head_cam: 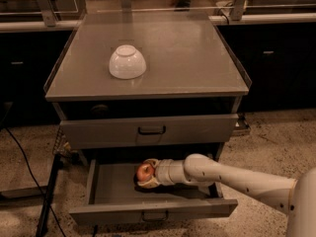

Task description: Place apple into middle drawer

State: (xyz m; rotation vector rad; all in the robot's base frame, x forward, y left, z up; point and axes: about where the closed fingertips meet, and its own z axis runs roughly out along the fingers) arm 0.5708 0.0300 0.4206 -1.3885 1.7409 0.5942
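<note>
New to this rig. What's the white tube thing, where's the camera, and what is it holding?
The white tube is the robot's single arm, reaching in from the lower right. At its tip is a two-finger gripper, now inside the middle drawer, which is pulled open. The fingers sit on either side of a red-orange apple and appear closed on it, low over the drawer floor.

There is one camera. It looks down at the cabinet from the front; where it is mounted cannot be told.

The drawer front above is shut. On the grey cabinet top sits a white bowl, turned upside down.
</note>
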